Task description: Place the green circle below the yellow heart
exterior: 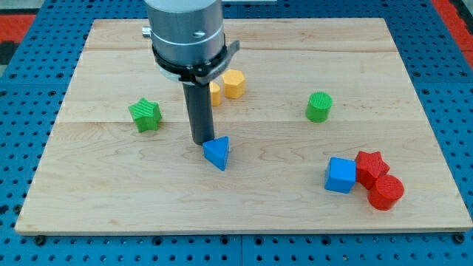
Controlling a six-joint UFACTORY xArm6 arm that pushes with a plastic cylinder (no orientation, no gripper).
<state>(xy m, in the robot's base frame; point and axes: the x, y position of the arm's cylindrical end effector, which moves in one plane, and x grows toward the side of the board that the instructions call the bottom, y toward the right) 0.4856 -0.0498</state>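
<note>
The green circle (319, 106) is a short green cylinder standing at the right of the board's middle. The yellow heart (214, 93) is mostly hidden behind my rod, just left of the yellow hexagon (234, 83) near the view's top centre. My tip (200, 141) rests on the board at the centre, touching the upper left of the blue triangle (217, 153). The tip is below the yellow heart and far left of the green circle.
A green star (145, 114) lies at the left. A blue cube (341, 175), a red star (370, 167) and a red cylinder (386, 192) cluster at the lower right. The wooden board (111, 192) sits on a blue pegboard table.
</note>
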